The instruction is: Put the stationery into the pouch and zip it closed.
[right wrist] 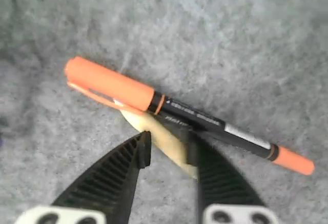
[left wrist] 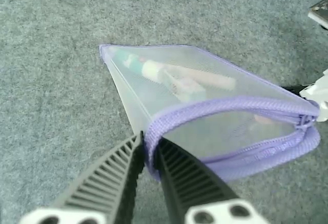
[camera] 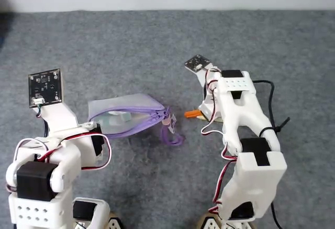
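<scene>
Grey bench (camera: 157,40): orange pen (right wrist: 128,92) lay crosswise at the tips of the right pincer (right wrist: 169,138), which stood open around a tan piece (right wrist: 165,144); left pincer (left wrist: 148,149) pinched the pouch (left wrist: 205,96).

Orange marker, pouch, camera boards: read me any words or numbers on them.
On the orange marker: pale print along its black barrel, too blurred to read.
On the pouch: no lettering visible.
On the camera board: tiny marks, too small to read.
</scene>
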Tool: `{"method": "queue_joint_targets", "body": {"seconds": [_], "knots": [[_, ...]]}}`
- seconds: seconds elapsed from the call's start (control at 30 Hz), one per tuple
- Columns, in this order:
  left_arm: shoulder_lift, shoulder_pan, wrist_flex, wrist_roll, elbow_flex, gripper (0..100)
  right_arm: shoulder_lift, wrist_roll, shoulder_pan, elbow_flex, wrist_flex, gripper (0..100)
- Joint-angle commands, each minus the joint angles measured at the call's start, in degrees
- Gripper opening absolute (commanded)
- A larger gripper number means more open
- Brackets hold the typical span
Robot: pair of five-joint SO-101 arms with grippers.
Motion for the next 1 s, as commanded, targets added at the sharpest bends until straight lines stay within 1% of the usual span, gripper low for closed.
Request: {"method": "queue_joint_targets", "body": {"seconds": [0.0, 0.17, 0.47, 0.6, 0.67, 0.8, 0.97], "knots": [[0.7, 0.1, 0.1, 0.7, -0.3, 1, -1.4, 0.4, -0.2, -0.3, 1.9, 21.7], [0.7, 0.1, 0.2, 0.7, -0.3, 1, -1.3, 0.3, -0.1, -0.2, 3.9, 13.5], [0.7, 0.1, 0.2, 0.7, -0.3, 1, 5.5, 0.4, 2.3, -1.3, 1.6, 11.9], [0.7, 0.1, 0.2, 0.7, -0.3, 1, 4.3, 0.4, 2.0, -1.9, 1.7, 0.3], [0.7, 0.1, 0.2, 0.7, -0.3, 1, 2.9, 0.4, 2.1, -1.9, 1.7, 2.0], [0.7, 0.1, 0.2, 0.7, -0.3, 1, -1.2, 0.3, 2.3, -1.9, 1.9, 0.8], [0.6, 0.1, 0.2, 0.7, -0.3, 1, -8.7, -0.2, 2.2, -1.9, 8.1, 0.8]]}}
